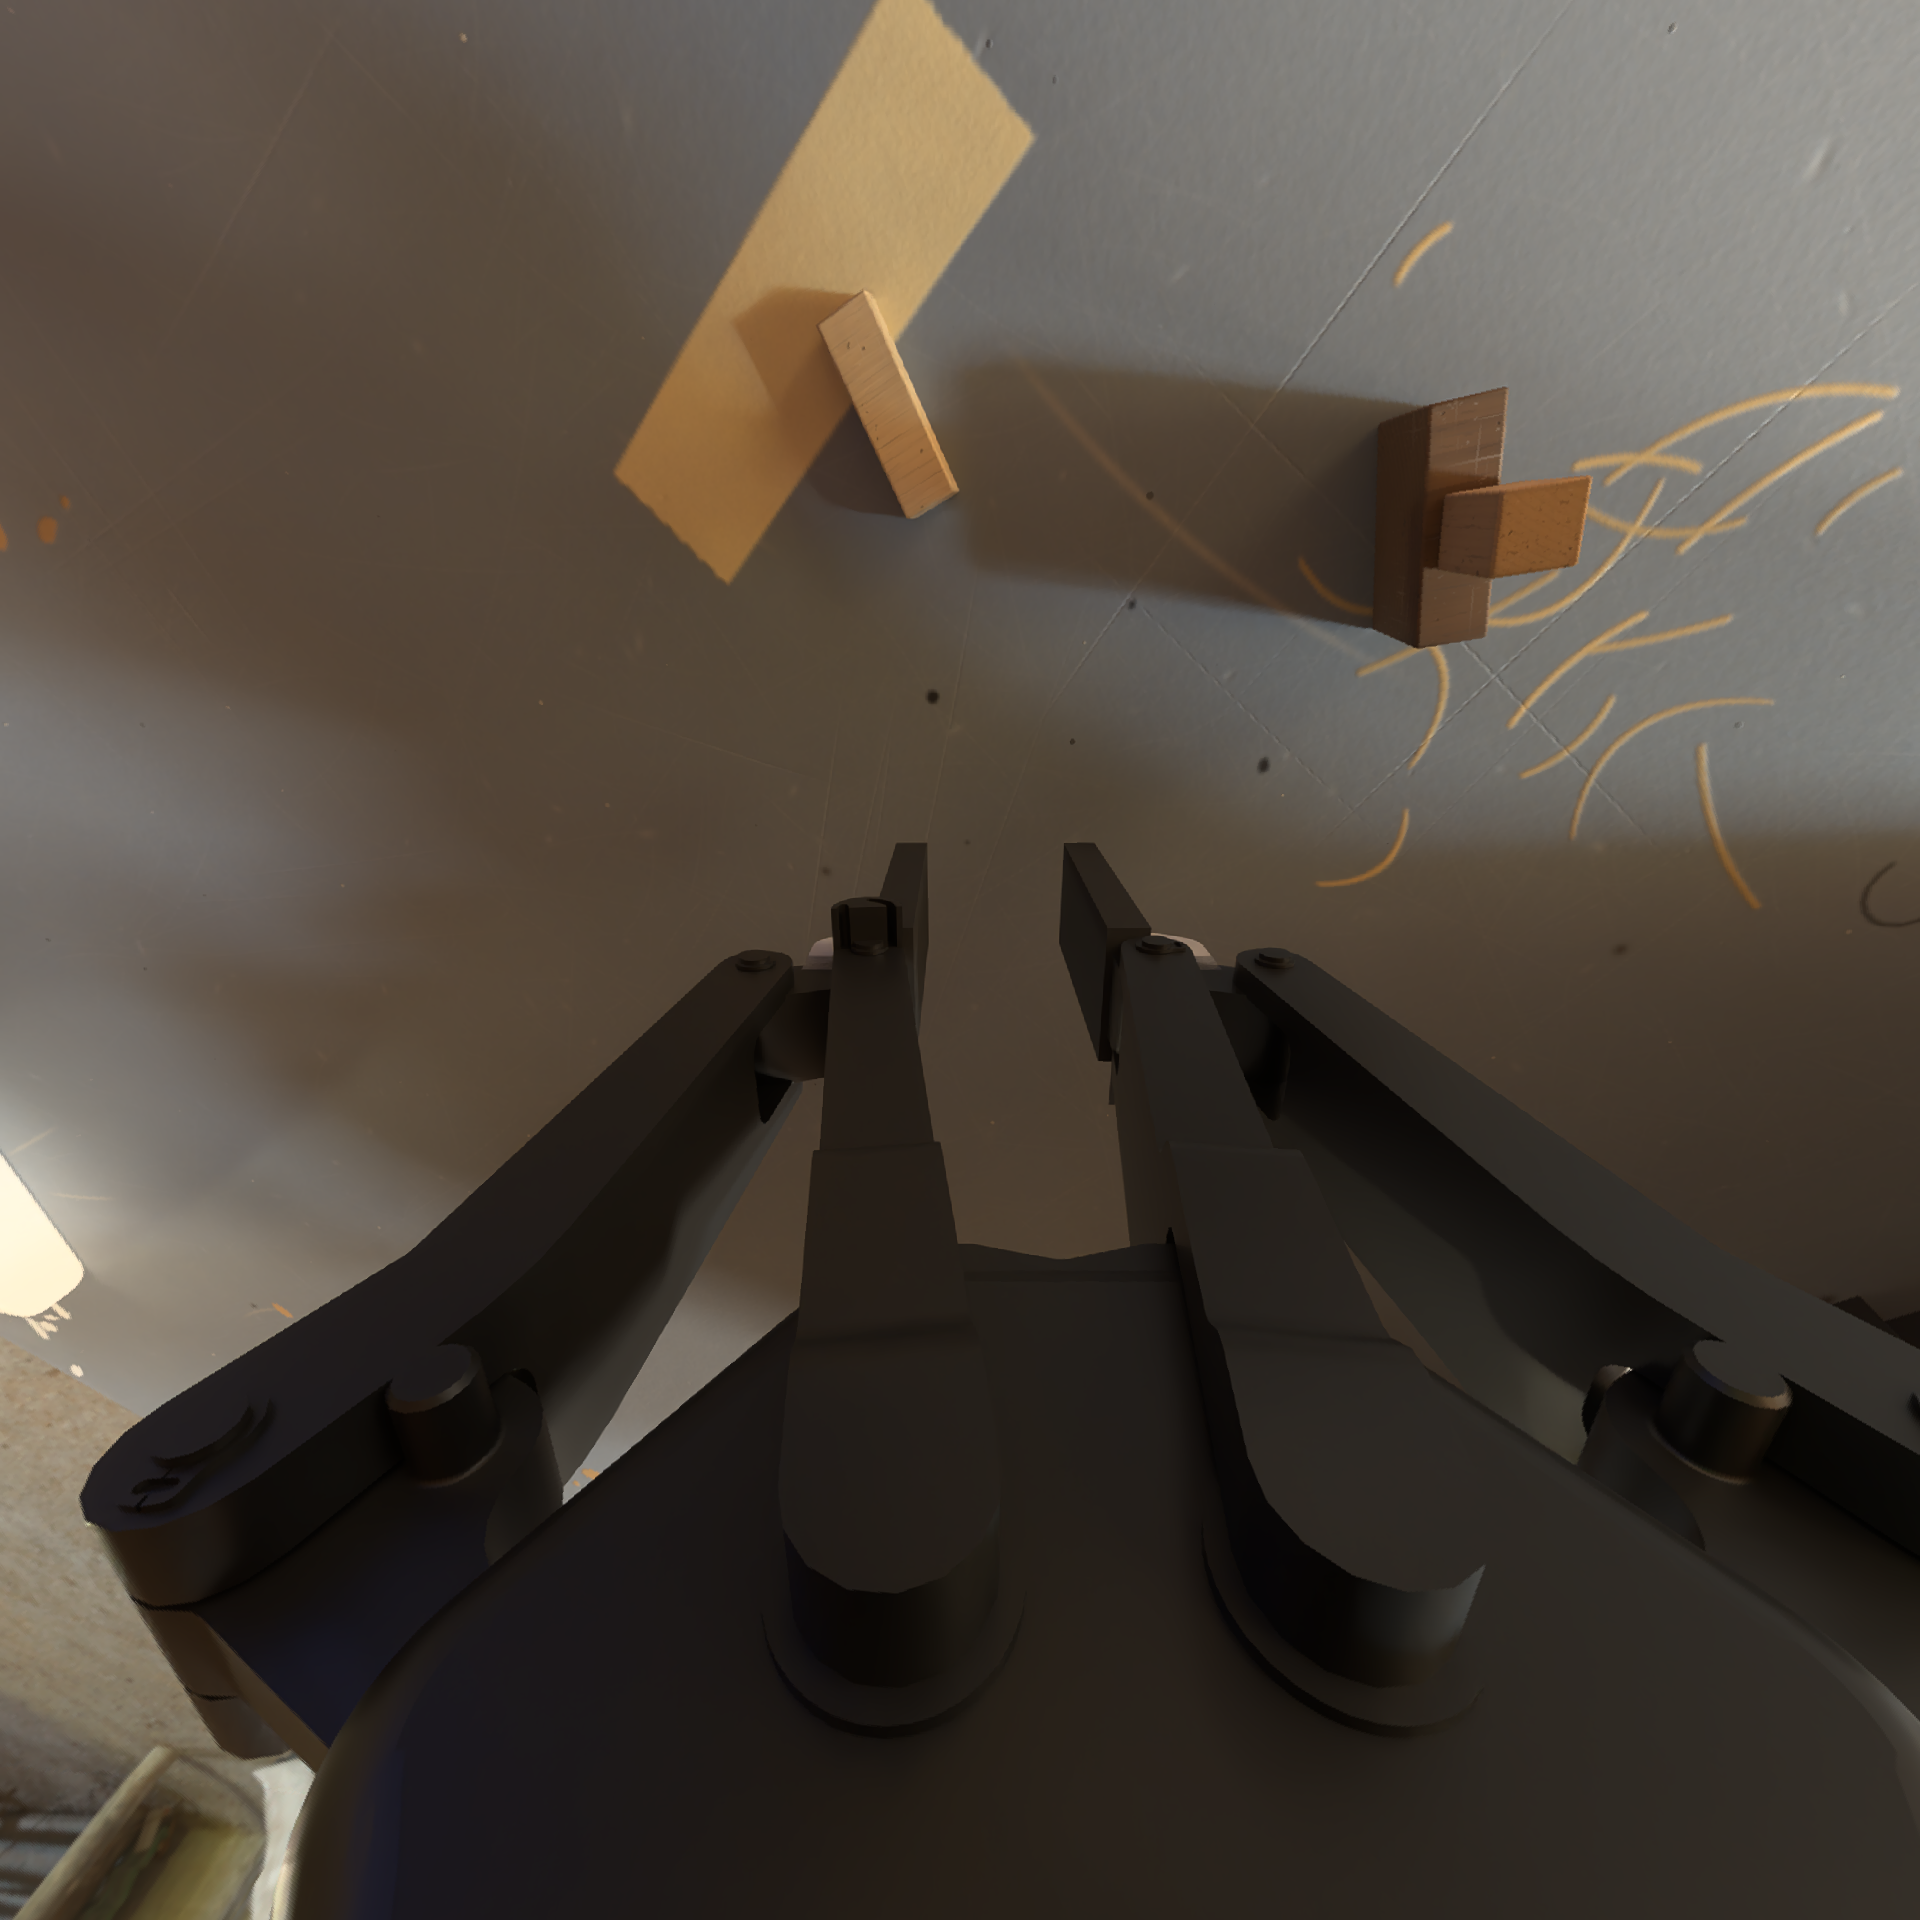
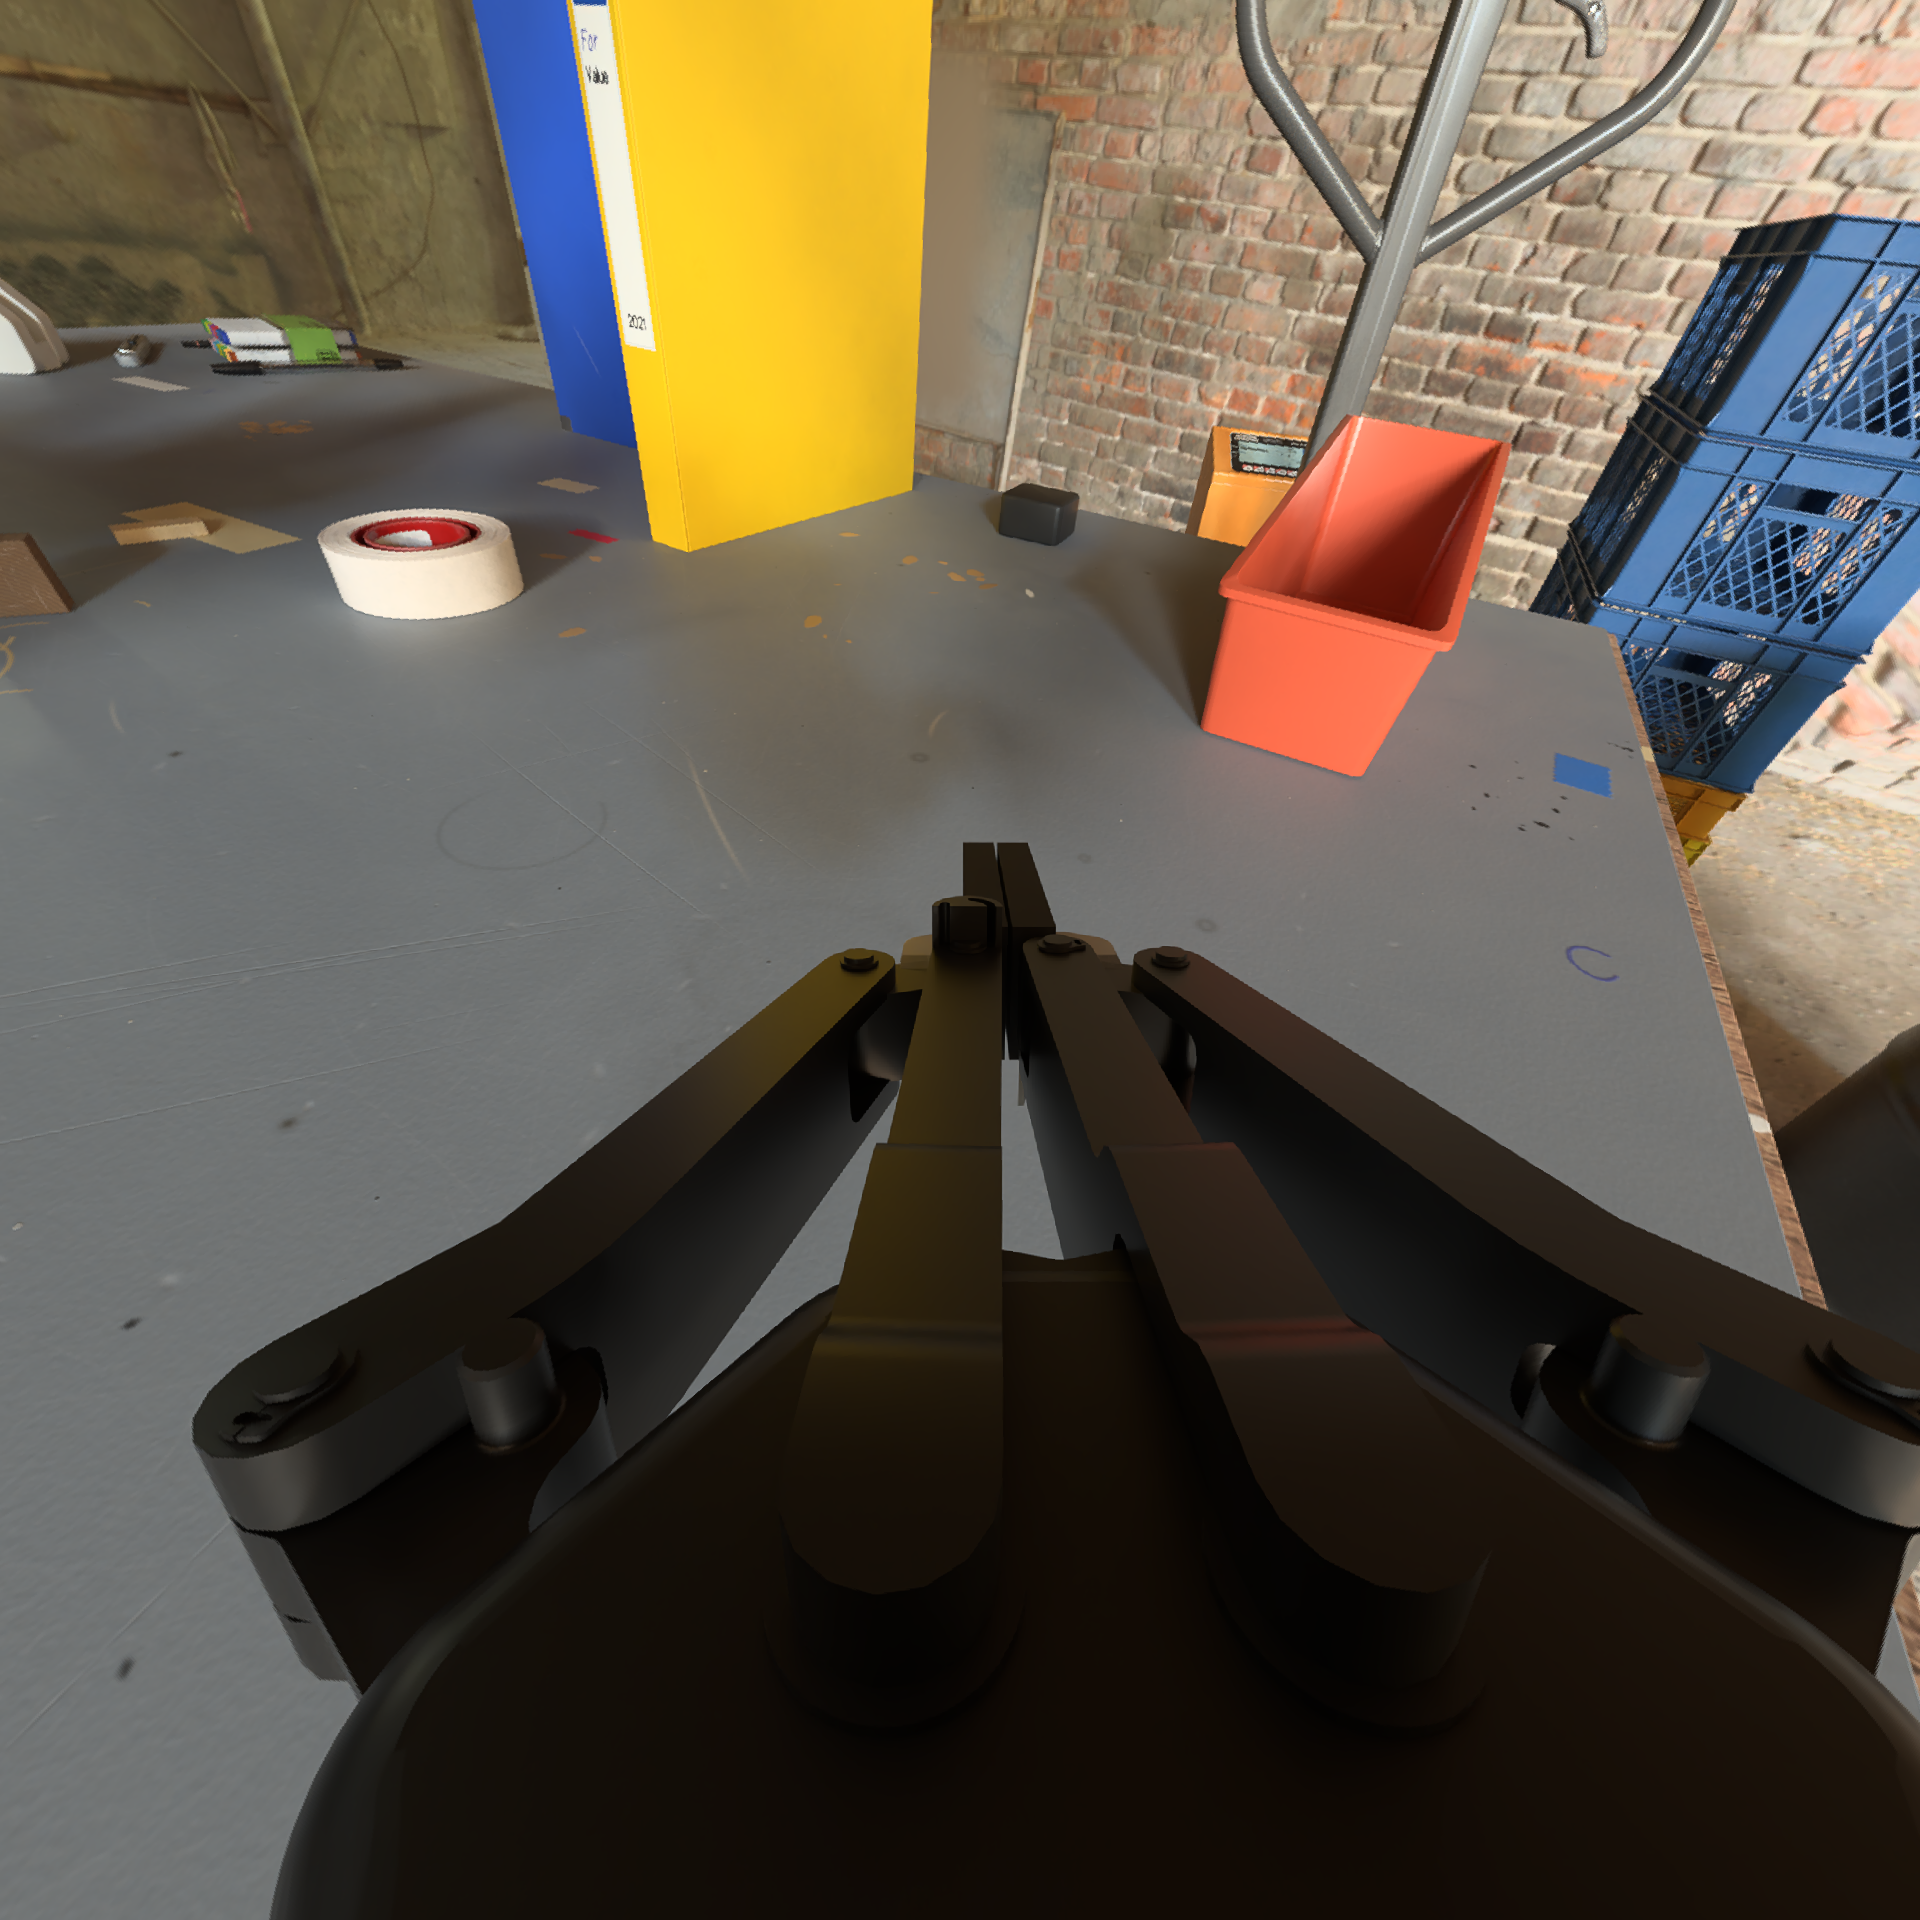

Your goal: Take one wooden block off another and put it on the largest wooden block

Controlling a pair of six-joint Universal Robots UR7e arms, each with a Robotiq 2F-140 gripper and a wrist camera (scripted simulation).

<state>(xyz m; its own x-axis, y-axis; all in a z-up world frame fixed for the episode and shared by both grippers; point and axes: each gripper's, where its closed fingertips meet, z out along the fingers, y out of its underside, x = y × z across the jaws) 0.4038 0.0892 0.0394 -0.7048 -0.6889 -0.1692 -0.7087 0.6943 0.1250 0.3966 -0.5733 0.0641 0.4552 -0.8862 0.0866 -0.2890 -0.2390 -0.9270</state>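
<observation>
The left end effector (image 1: pixel 992 883) hovered narrowly parted and empty; it should straddle the small orange block (image 1: pixel 1517 525) (atop the dark block (image 1: pixel 1439 520)) squarely.

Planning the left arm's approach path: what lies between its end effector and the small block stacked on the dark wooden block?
In the left wrist view, only bare grey table, scratched and paint-streaked, separates the left end effector from the small block atop the dark wooden block.

Left wrist view dim, warm; broad soft shadows across grey table (image 1: pixel 1351 208), blown-out glare patch at its left edge. Right wrist view bright, even. Both wide-angle, edges bent; sharp throughout.
</observation>
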